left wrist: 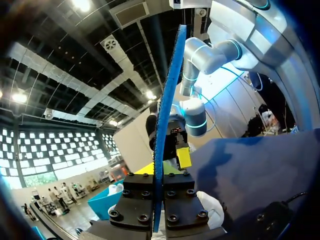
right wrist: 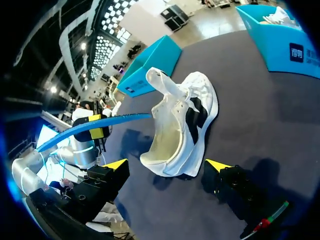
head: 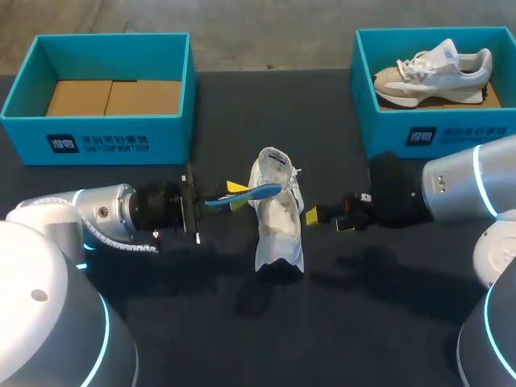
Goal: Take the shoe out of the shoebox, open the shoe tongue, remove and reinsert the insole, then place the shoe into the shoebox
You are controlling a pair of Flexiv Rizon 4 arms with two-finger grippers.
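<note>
Shoe (head: 278, 222) stands upright mid-table between both arms | left gripper (head: 238, 196) clamps blue insole (head: 250, 193), seen edge-on from its wrist; tip at shoe's collar, inside or not unclear | right gripper (right wrist: 166, 167) spread wide just beside sole, contact unclear

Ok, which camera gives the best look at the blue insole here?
The right wrist view: the insole shows along most of its curved length, its tip near the shoe's tongue. The head view shows it small, reaching from the left gripper to the shoe. The left wrist view sees only its thin edge.
</note>
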